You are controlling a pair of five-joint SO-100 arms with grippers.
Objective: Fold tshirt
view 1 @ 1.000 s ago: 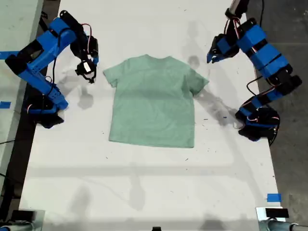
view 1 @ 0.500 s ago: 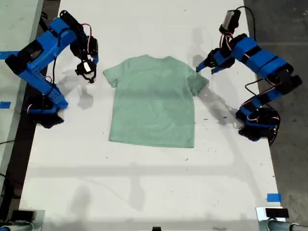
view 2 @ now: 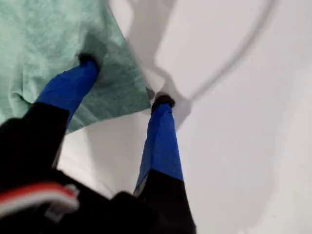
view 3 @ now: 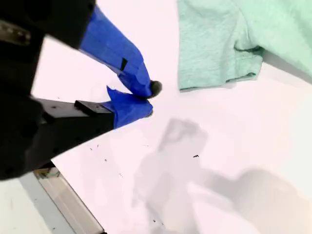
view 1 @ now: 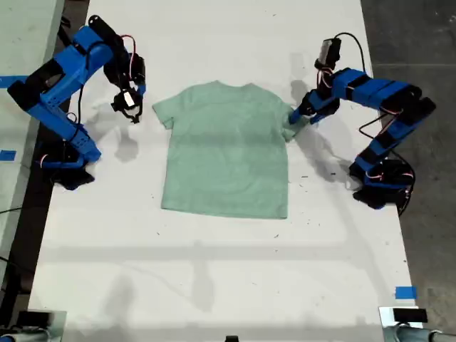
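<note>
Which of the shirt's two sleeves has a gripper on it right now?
The tshirt sleeve at the exterior view's right: my first gripper straddles its edge, open. My second gripper hangs shut, clear of the other sleeve.

One tshirt [view 1: 226,148] on the tabletop [view 1: 214,271], and it's the only piece of cloth out here. It has two short sleeves, one toward the exterior view's left, one toward its right. I'm running two blue arms, one at each side of the exterior view. That gives me two end effectors: my first end effector [view 1: 297,117] [view 2: 124,83] at the sleeve on the exterior view's right, my second end effector [view 1: 130,107] [view 3: 150,100] beside the other sleeve. Two fingers on each, so four in all. Bits of blue tape: I count three in the exterior view, two at its left edge, one near its lower right corner [view 1: 405,292].
</note>
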